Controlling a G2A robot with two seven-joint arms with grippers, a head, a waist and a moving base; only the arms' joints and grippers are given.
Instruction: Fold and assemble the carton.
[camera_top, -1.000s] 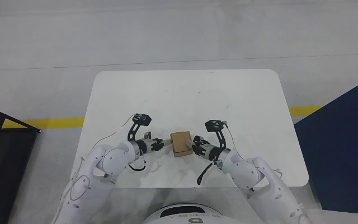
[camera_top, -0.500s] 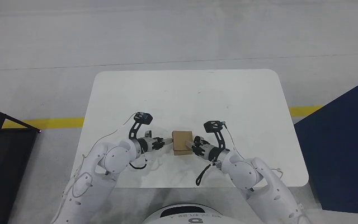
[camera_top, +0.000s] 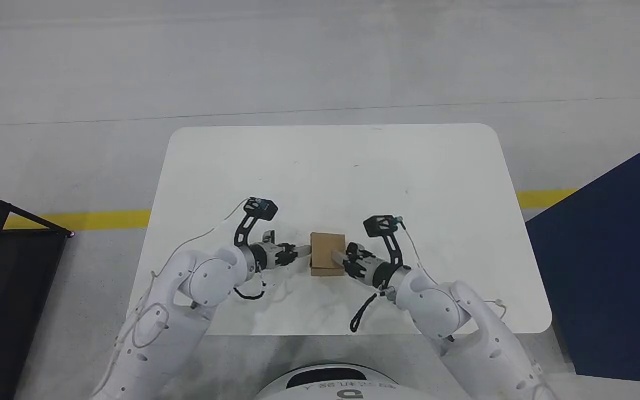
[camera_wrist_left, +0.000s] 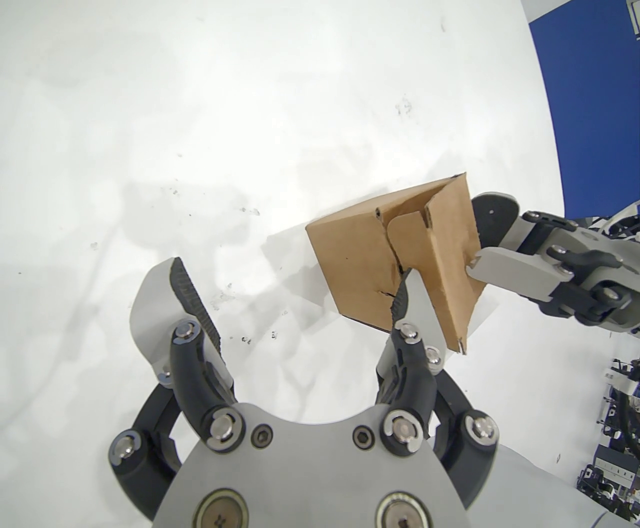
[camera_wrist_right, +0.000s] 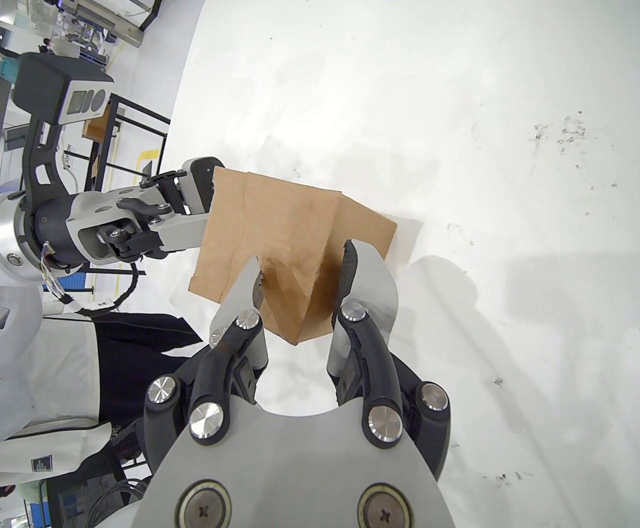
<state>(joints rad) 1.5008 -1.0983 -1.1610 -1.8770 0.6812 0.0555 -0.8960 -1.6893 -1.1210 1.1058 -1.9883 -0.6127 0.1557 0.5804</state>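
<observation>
Cardboard carton (camera_wrist_right: 280, 225) between fingertips of right end effector (camera_wrist_right: 302, 262)

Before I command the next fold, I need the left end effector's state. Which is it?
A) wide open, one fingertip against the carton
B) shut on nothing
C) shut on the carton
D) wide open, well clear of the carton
A: the left wrist view shows the left end effector wide open, one fingertip against the carton, the other over bare table.
</observation>
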